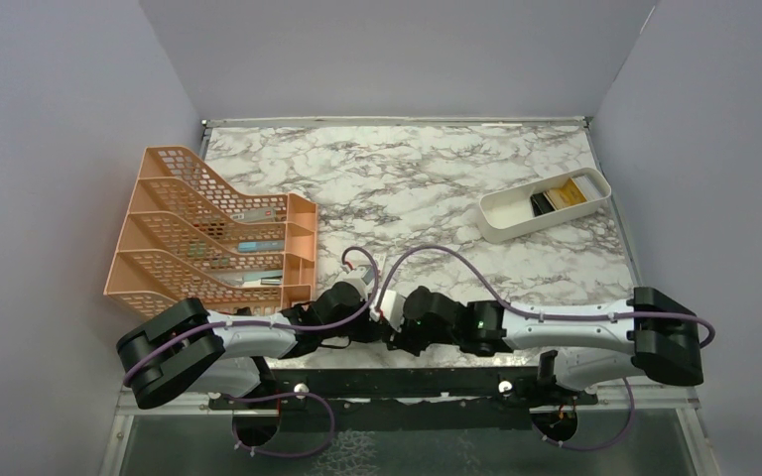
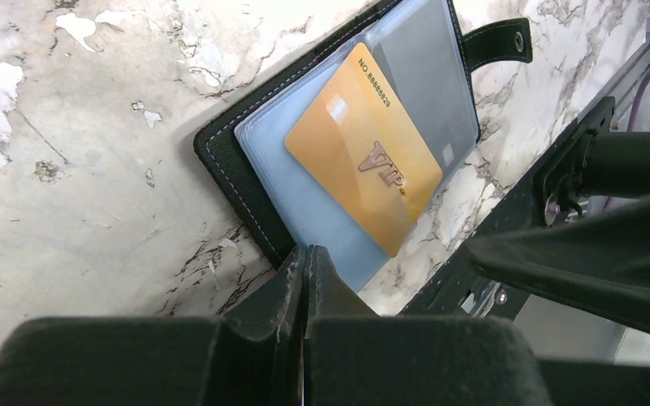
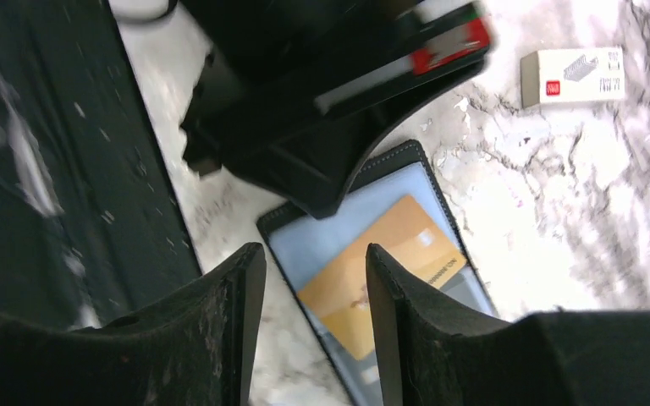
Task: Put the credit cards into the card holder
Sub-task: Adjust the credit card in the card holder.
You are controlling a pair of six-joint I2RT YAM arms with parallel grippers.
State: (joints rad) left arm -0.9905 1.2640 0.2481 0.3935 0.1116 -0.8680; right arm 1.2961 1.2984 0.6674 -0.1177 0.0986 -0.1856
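Observation:
The card holder [image 2: 235,173] lies open on the marble near the table's front edge, blue-grey lining up and its snap strap [image 2: 499,42] out to one side. A yellow-gold credit card [image 2: 364,152] lies askew on the lining, one corner past the lining's edge. My left gripper [image 2: 307,255] is shut on the holder's near edge. My right gripper [image 3: 315,275] is open and hovers over the holder [image 3: 305,241] and the gold card [image 3: 389,254]. In the top view both wrists hide the holder.
A white oblong tray [image 1: 501,210] at the back right holds a black flat piece [image 1: 543,203] and a yellow one [image 1: 575,191]. An orange mesh file rack [image 1: 208,233] stands at the left. A small white box with a red mark [image 3: 574,76] lies beyond the holder.

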